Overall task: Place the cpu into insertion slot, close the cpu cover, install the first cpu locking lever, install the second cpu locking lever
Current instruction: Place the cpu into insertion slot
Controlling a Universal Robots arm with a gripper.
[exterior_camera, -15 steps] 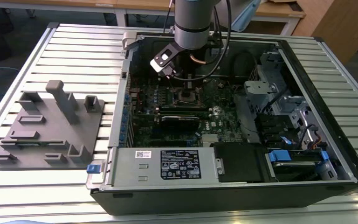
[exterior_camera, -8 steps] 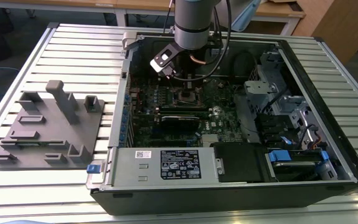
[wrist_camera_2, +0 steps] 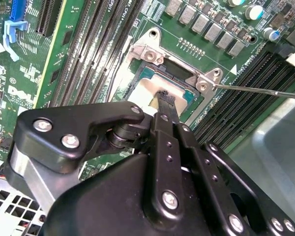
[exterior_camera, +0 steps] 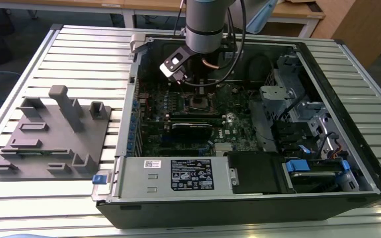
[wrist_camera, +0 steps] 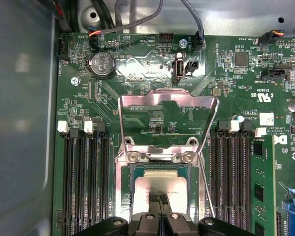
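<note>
The cpu [wrist_camera: 146,189], a flat silver-grey square, lies inside the insertion slot [wrist_camera: 122,191], whose metal rim frames it; it also shows pale under the fingertip in the second wrist view [wrist_camera_2: 145,91]. The cpu cover [wrist_camera: 167,94], a thin metal frame with a square window, stands tipped up behind the slot. My gripper [wrist_camera: 160,199] is shut, its two black fingertips pressed together over the middle of the cpu's top, touching or just above it [wrist_camera_2: 165,97]. A thin wire locking lever [wrist_camera_2: 255,90] sticks out beside the slot. In the exterior view the gripper [exterior_camera: 184,79] hangs over the slot [exterior_camera: 199,103].
Long black memory slots [wrist_camera: 83,182] flank the socket on both sides. The open computer case [exterior_camera: 243,196] holds a power supply with a label [exterior_camera: 192,174] and drive cages [exterior_camera: 289,99]. A grey fixture block [exterior_camera: 51,134] sits at the exterior view's left.
</note>
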